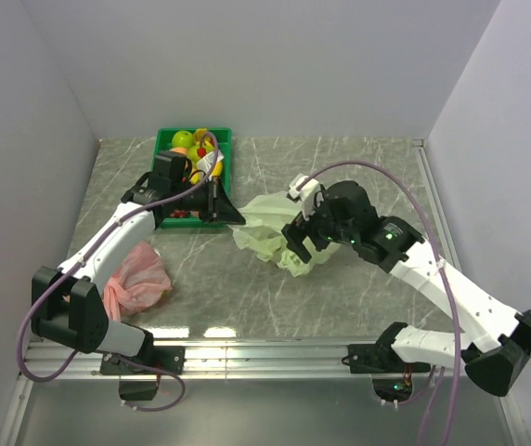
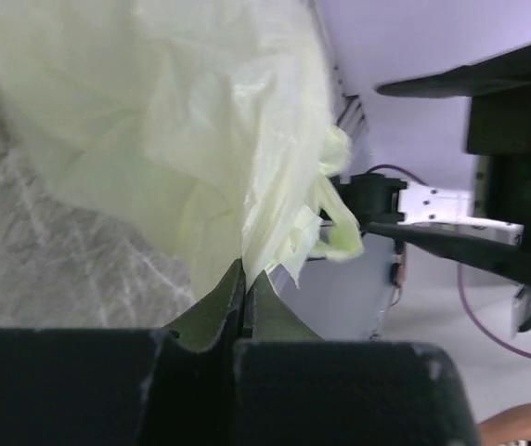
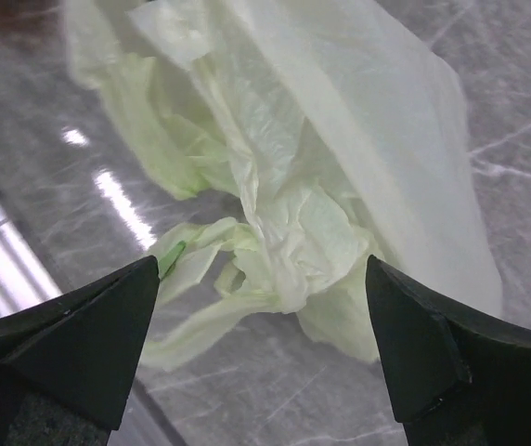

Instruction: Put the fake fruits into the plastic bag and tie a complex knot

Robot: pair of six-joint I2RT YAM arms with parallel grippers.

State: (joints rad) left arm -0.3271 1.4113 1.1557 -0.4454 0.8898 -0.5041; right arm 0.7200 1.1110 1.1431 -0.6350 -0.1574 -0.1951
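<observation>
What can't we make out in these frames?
- Top view: the left arm covers part of the bin; the fruits can't be counted.
- All views: folds of the bag hide its inside.
- Top view: the right hand is too dark and small to judge its opening.
- Left wrist view: the bag is blurred, close to the lens.

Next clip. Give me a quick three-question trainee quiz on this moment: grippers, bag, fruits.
1. True or false: the left gripper is shut on the plastic bag.
2. The right gripper is: A) open, poised over the bag; B) shut on a banana; C) shut on an apple.
3. Where do the visible fake fruits lie?
Key: 1 true; 2 A; 3 in the green crate.
</observation>
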